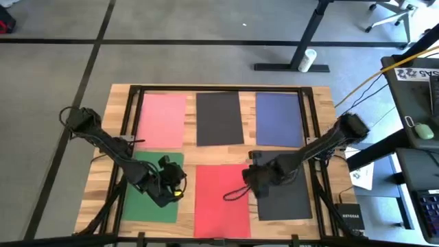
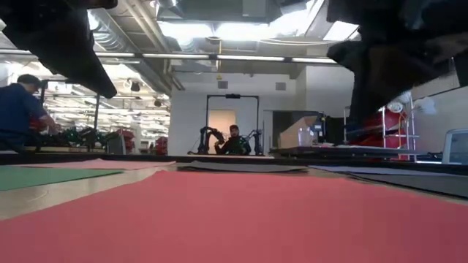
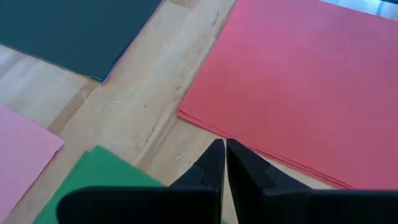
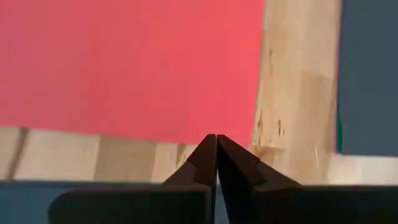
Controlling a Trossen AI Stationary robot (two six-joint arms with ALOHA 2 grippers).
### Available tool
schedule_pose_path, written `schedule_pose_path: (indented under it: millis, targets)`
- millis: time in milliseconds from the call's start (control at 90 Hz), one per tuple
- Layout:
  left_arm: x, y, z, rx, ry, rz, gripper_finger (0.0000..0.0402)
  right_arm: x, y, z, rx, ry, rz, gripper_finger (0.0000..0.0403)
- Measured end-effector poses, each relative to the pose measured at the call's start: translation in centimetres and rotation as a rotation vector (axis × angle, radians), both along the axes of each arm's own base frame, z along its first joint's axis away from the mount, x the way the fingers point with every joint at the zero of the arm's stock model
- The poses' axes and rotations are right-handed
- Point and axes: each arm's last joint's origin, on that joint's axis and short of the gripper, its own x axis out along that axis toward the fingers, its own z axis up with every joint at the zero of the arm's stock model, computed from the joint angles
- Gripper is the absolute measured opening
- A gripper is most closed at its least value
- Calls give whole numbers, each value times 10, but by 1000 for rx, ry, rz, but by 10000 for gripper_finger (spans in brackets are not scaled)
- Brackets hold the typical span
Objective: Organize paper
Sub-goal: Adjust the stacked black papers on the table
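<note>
Six stacks of paper lie flat on the wooden table. Pink [image 1: 162, 120], black [image 1: 219, 118] and navy blue [image 1: 278, 118] sheets form the far row. Green [image 1: 152, 189], red [image 1: 221, 199] and dark grey [image 1: 285, 195] sheets form the near row. My left gripper [image 3: 225, 149] is shut over the bare wood between the green stack [image 3: 99, 174] and the red stack [image 3: 298, 81]. My right gripper [image 4: 216, 142] is shut above the dark grey stack's edge, pointing at the red stack's [image 4: 130, 62] corner. In the low view both arms hang above the table.
A black frame [image 1: 219, 88] runs around the table top, and cables trail beside both arms. A white printed sheet [image 1: 361, 175] and a small black box [image 1: 346, 216] sit off the table's right side. People stand in the room beyond [image 2: 18, 109].
</note>
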Motion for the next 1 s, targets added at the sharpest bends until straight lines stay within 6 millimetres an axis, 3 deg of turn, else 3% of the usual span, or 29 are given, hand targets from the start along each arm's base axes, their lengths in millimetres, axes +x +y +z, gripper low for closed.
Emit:
schedule_pose_path:
  millis: [222,400,611,1000]
  targets:
    - [0,0,0,-2,-2,2,0,-31,-56,5,39,19,-227,0]
    - [1,1,0,1,0,4,0,-30,-80,2,15,63,-274,0]
    - [1,2,0,2,1,5,0,-23,-96,-15,-5,168,-285,0]
    - [1,1,0,2,1,5,0,-17,-104,-47,-104,303,-275,0]
